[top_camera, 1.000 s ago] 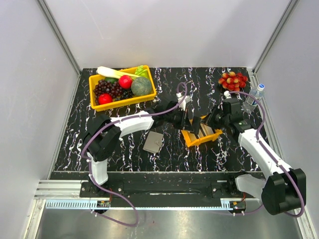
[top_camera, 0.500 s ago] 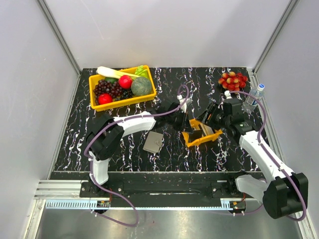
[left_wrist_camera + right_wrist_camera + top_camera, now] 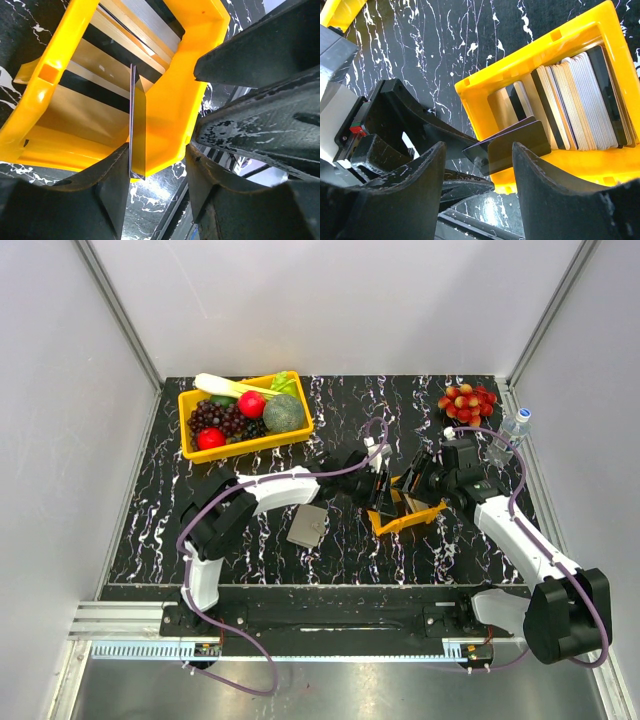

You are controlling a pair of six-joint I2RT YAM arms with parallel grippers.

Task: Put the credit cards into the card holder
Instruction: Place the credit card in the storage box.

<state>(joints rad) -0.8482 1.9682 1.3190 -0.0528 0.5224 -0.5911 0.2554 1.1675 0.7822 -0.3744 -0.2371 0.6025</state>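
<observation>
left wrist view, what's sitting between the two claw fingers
one thin card, edge-on, with the orange tray behind it; the left wrist view shows it

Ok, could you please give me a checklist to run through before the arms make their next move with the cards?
1. One card singled out: ok. A dark card stands on edge at the rim of the orange tray, apart from the other cards.
2. Left gripper gripping that card: not ok. Its jaws stand apart, and the card seems to lie against one finger only.
3. Right gripper free: ok. It is open and holds nothing.
4. Card holder ready to receive: not ok. It lies flat on the table, apparently folded shut, away from both grippers.
5. Tray sitting steady: cannot tell.
</observation>
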